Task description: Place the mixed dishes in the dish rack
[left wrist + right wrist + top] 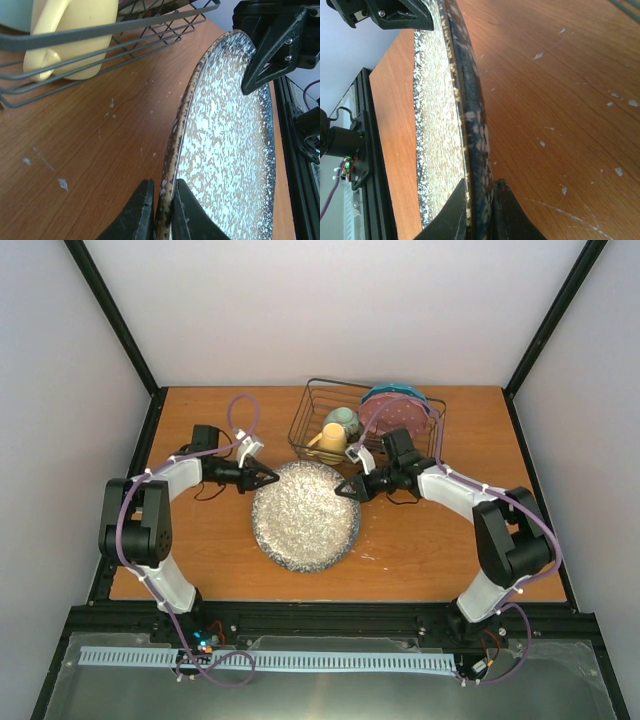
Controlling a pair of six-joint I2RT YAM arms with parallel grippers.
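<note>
**Desk:** Start with the top camera. Where is the plate?

**Me:** I see the grey speckled plate over the table, just in front of the dish rack and between my two arms. My left gripper is at its left rim and my right gripper at its right rim. The rack holds the yellow mug, the pale green bowl, and the pink white-dotted plate standing upright with the teal white-dotted plate behind it.

**Desk:** Left wrist?

**Me:** My left fingers are pinched on the plate's edge, one on each face. The mug sits inside the rack wires at upper left. The right gripper shows at the far rim.

**Desk:** Right wrist?

**Me:** My right fingers are clamped on the rim, one on the speckled face and one on the dark underside. I can't tell whether the plate touches the wood.
</note>
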